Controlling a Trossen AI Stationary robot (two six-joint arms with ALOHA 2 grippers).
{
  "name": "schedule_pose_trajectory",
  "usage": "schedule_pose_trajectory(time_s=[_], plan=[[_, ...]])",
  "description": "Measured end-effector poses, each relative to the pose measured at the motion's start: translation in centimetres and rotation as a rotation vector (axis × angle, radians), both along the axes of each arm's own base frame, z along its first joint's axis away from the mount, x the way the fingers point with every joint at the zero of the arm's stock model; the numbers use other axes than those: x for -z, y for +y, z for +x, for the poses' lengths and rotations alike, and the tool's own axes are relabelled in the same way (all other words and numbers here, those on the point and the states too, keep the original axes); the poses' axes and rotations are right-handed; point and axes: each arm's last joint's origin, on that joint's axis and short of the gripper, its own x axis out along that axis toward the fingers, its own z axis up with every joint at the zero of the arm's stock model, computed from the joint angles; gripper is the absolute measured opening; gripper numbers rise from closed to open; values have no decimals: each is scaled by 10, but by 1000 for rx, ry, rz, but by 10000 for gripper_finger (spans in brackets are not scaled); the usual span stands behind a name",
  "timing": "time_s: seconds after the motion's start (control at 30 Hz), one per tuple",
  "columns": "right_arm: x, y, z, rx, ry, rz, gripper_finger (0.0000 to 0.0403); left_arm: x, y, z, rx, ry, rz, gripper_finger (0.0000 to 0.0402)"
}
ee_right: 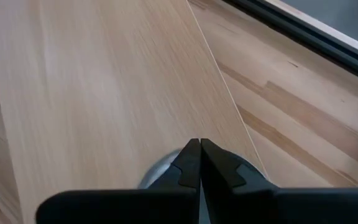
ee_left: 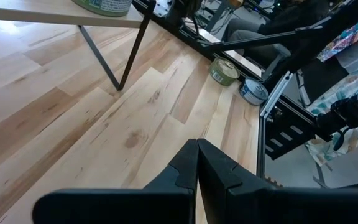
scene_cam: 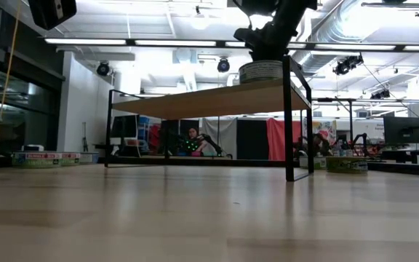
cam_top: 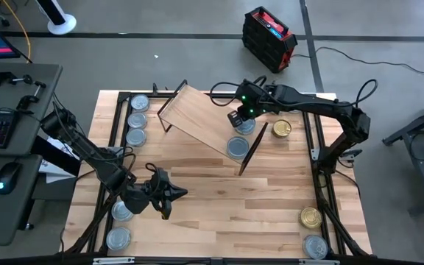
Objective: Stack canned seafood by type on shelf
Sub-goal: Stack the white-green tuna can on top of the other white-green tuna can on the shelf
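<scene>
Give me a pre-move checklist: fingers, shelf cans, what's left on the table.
1. Right gripper above the shelf, fingers shut and empty: ok.
2. Left gripper over bare table, fingers shut, holding nothing: ok.
3. Cans on the shelf: two silver-top tins near one end, upright: ok.
4. Sorted by type: gold-top tins not yet on the shelf: not ok.
5. Silver tins waiting along the table's left edge: not ok.
6. Whether any shelf tins are stacked: no.

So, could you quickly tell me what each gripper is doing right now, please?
Left gripper: closed, holding nothing, over the table.
Right gripper: closed, empty, above a can on the shelf.
</scene>
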Motion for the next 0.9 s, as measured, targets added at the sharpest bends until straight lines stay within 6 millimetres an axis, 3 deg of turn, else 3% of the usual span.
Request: schedule_pose_trajectory(time_s=[0.9], plan=[[1,15,-21,-33,198,49,0,1,0,-1,12,15,34,1]])
